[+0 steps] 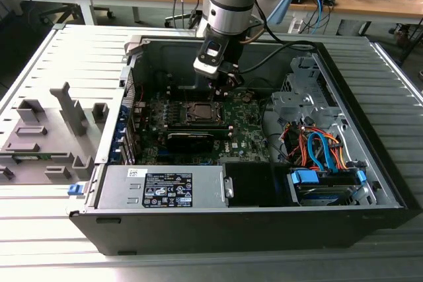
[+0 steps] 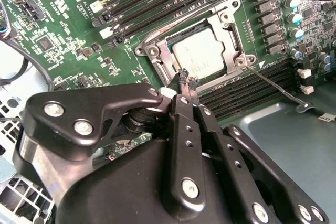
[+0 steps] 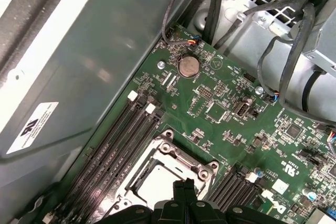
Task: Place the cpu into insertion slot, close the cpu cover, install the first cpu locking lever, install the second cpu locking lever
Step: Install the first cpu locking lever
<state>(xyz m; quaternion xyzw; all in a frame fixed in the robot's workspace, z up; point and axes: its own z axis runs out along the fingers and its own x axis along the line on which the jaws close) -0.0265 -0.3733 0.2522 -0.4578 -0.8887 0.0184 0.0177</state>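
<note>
Starting at the exterior view's left, a gray tray [image 1: 39, 137] lies beside the open computer case [image 1: 264, 229]. Inside, the cpu [image 1: 201, 111] sits in the insertion slot [image 2: 169, 45] under the closed cpu cover [image 2: 233, 27]. The gripper [image 1: 228, 84] hangs at its one o'clock, fingers [image 2: 184, 85] pressed together, holding nothing. Bright cables [image 1: 317, 146] lie at three o'clock of the cpu.
</note>
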